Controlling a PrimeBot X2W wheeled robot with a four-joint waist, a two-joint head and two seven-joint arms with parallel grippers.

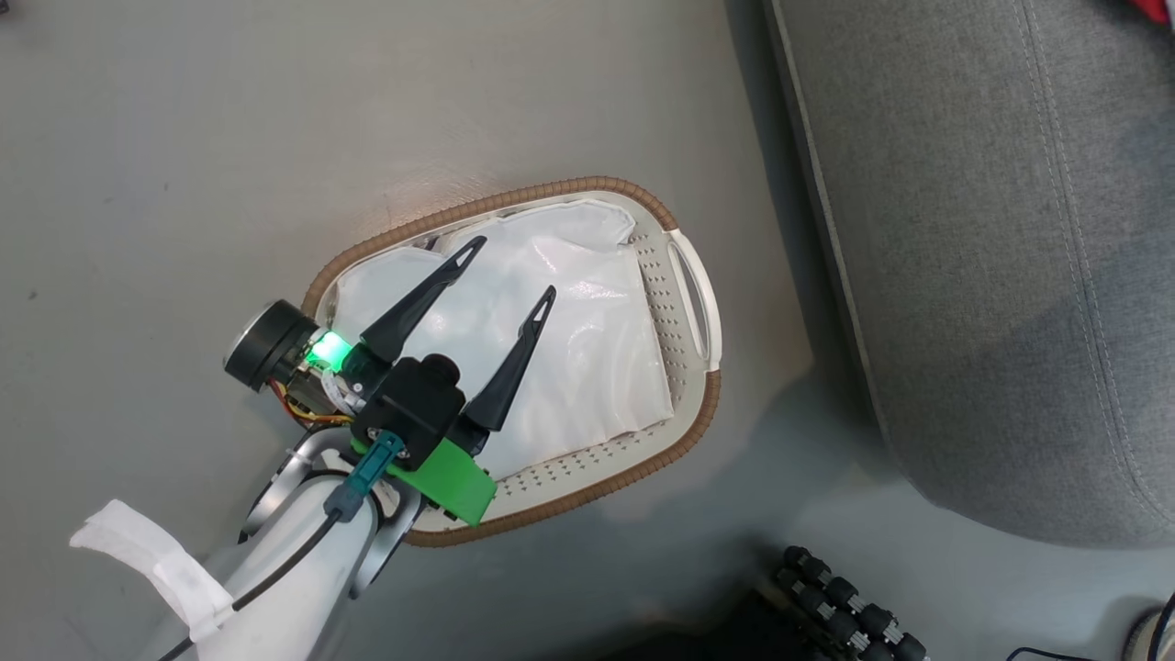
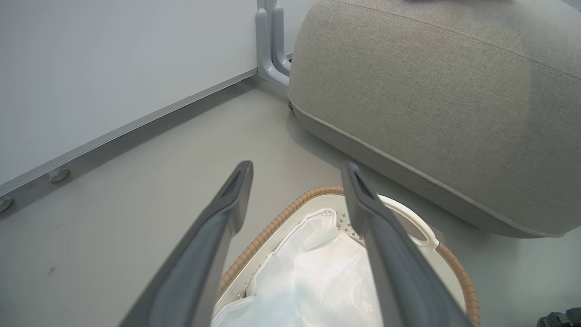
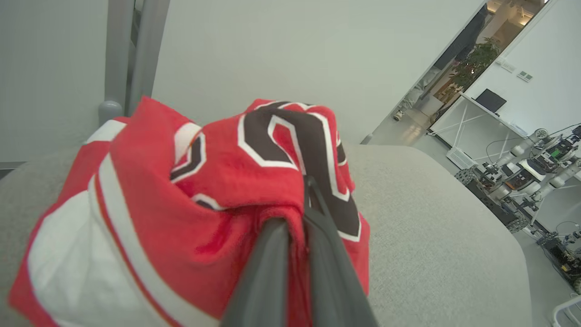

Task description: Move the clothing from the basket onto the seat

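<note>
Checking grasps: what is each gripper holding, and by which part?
The right gripper is shut on the red jersey, its fingers pinching a bunched fold beside the black number. The left gripper is open over the basket, holding nothing.

Head overhead, left wrist low: shared basket

In head view, glossy white liner sheet at centre, grey floor toward 10 o'clock; in left wrist view, white wall at 10 o'clock, grey posts at 12.
</note>
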